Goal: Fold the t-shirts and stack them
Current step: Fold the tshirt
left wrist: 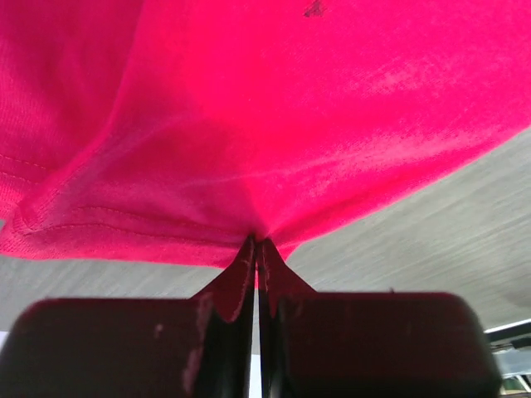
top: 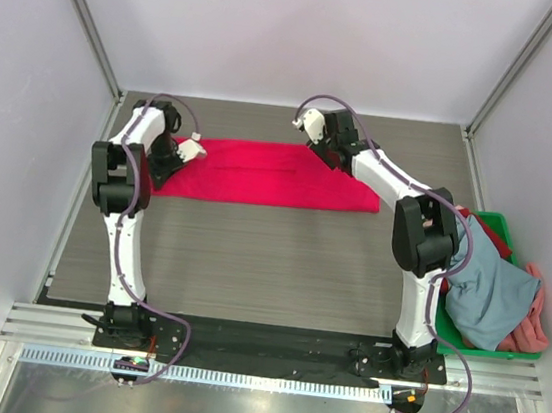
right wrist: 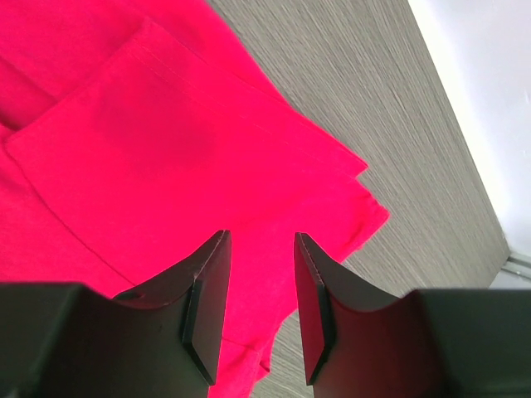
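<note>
A bright crimson-red t-shirt [top: 270, 176] lies folded into a long strip across the far part of the table. My left gripper [top: 184, 153] is at its left end, shut on a pinch of the red cloth [left wrist: 257, 124], which rises from the fingertips [left wrist: 247, 253]. My right gripper [top: 316, 139] hovers over the strip's far right part, open and empty, with the red shirt [right wrist: 149, 141] and a folded sleeve below its fingers [right wrist: 217, 257]. Grey-blue [top: 493, 284], salmon-pink [top: 536, 319] and red [top: 489, 233] shirts lie heaped at the right.
A green plastic crate [top: 486, 345] at the table's right edge holds the heaped shirts. White walls and metal posts enclose the table on three sides. A black rail [top: 259, 341] with both arm bases runs along the near edge.
</note>
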